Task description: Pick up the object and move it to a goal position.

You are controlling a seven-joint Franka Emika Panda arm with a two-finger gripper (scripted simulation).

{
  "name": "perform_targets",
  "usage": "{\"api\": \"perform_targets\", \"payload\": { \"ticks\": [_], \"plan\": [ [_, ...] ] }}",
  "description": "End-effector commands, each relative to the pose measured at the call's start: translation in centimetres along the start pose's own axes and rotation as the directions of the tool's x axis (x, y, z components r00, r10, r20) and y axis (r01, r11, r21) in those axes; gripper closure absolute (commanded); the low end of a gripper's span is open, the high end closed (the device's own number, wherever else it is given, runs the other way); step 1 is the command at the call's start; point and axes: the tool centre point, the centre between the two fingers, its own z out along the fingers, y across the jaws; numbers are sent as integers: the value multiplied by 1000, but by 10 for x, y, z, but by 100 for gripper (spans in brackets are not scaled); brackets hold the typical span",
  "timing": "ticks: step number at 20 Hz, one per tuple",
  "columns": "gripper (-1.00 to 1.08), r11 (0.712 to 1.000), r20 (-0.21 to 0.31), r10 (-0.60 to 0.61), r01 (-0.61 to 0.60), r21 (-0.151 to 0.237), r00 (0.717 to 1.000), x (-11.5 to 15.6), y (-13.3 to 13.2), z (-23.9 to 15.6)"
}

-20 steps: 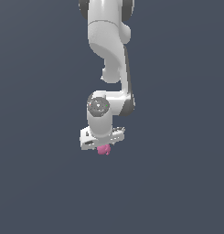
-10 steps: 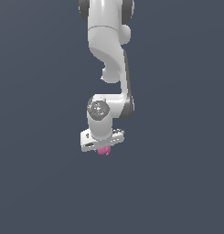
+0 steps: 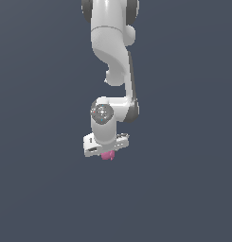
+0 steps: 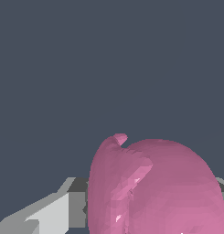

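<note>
Against a flat slate-grey backdrop, the white arm (image 3: 112,56) hangs down from the top of the exterior view, its upper links bending to a round wrist joint and then the gripper (image 3: 107,152). The gripper's broad white body sits tilted, its end toward the exterior view's left a little lower than the other. Just beneath it peeks the object (image 3: 107,156) — a small pink blob, far smaller than the hand that carries it, pressed up against the underside and mostly hidden from this side.

The wrist view gives what the exterior one cannot: the object (image 4: 154,187) fills the lower part of the picture, a smooth matte pink lump with a small nub at its crest and a crease running down one face. A grey-and-white finger (image 4: 63,208) lies right against its flank, and a sliver of grey shows at the opposite edge — the fingers are drawn narrow and hold the object between them.

Compared with a second ago, the wrist and gripper sit at about the same height in the exterior view, the object has stayed with them, and the grasp looks unchanged.
</note>
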Motion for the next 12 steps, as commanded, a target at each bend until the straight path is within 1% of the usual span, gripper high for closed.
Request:
{"api": "perform_targets", "payload": {
  "ticks": [1, 7, 12],
  "plan": [
    [108, 1000, 0, 0, 0, 0, 1000, -1, -1, -2],
    [108, 1000, 0, 0, 0, 0, 1000, -7, -12, -19],
    [108, 1000, 0, 0, 0, -1, 1000, -16, -28, -43]
  ]
}}
